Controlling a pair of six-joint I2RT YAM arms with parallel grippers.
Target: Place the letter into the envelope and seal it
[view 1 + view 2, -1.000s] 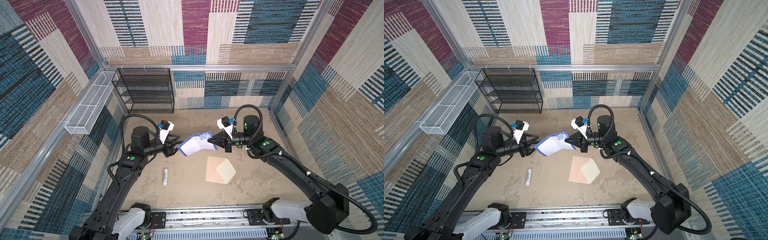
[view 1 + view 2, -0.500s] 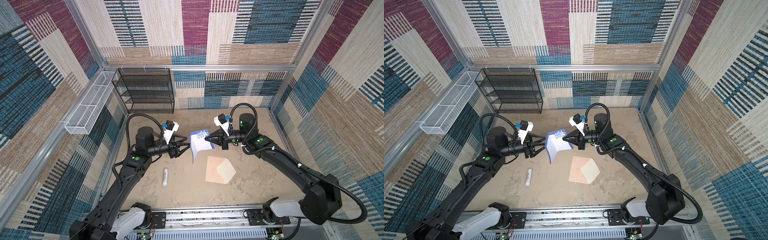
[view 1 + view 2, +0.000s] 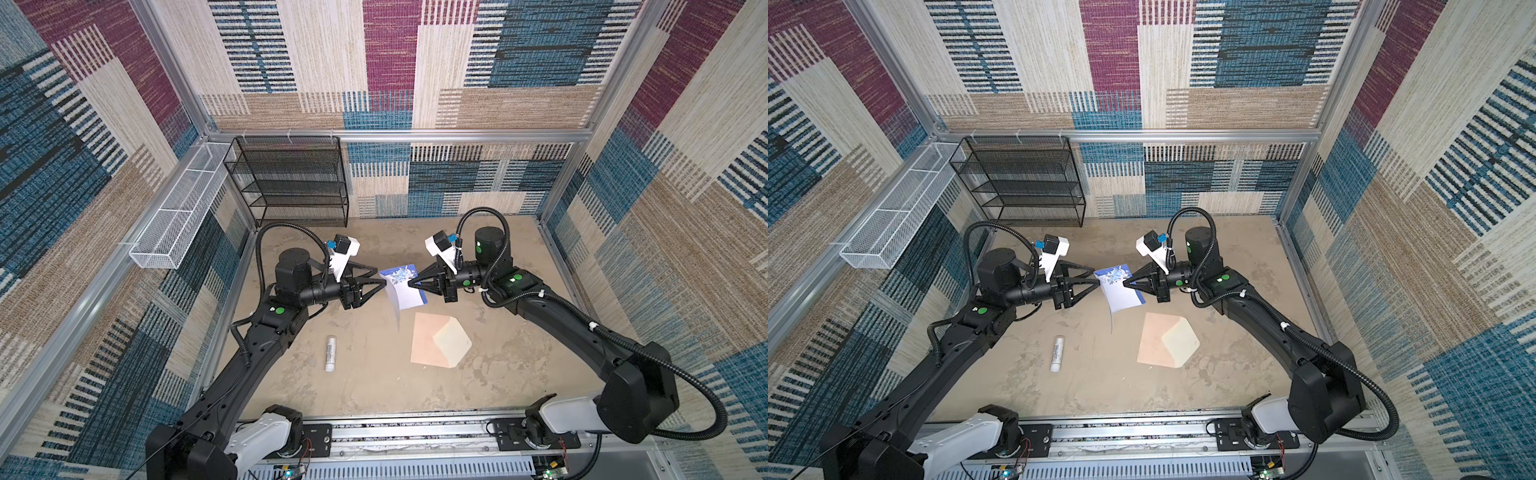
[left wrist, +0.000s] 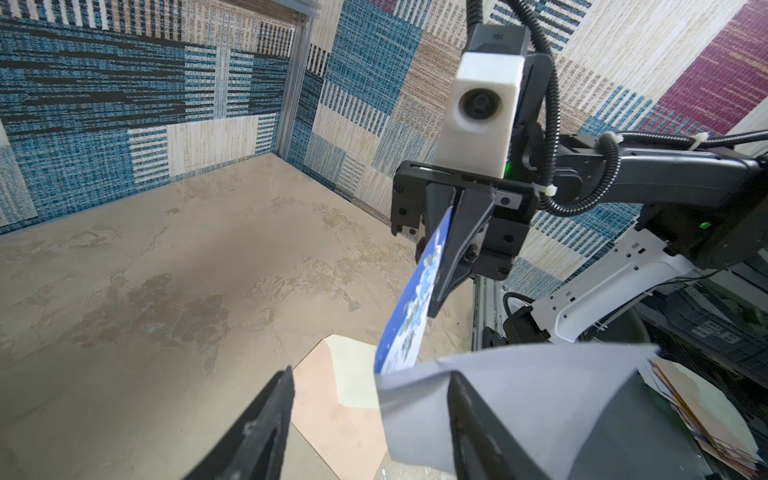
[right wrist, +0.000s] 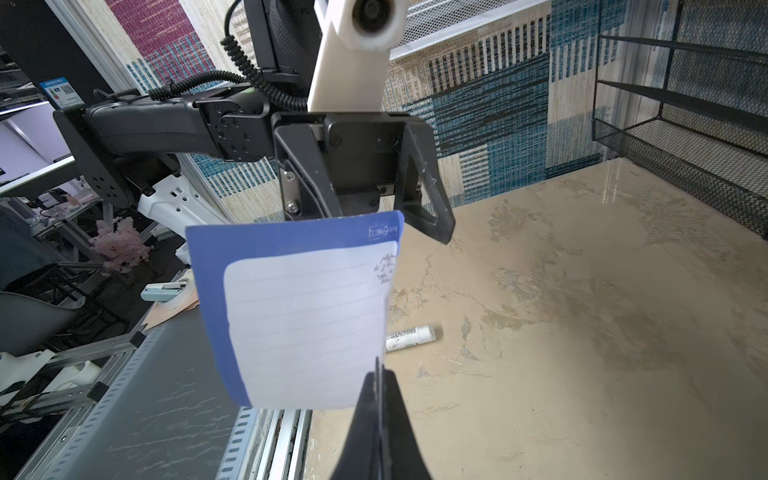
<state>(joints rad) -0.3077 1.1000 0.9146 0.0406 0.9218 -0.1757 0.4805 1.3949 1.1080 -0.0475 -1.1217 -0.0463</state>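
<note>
The right gripper (image 3: 410, 284) pinches the letter (image 3: 404, 294) by one edge in mid-air. The left gripper (image 3: 380, 277), jaws spread, sits at the sheet's opposite edge (contact unclear). Insertion seems to be in preparation, and the next move calls for closing the left gripper on the sheet's free edge, while the envelope (image 3: 426, 347) lies flat on the table.

White tube (image 3: 330, 353), black mesh rack (image 3: 291, 183) — white basket (image 3: 176, 218)

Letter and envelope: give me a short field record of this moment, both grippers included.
letter: in the air above the table, bent, outside the envelope
right gripper: shut on the letter
left gripper: open, at the letter's other edge, not gripping
envelope: flat on the table, flap open
white tube: on the table, apart from the envelope
</note>
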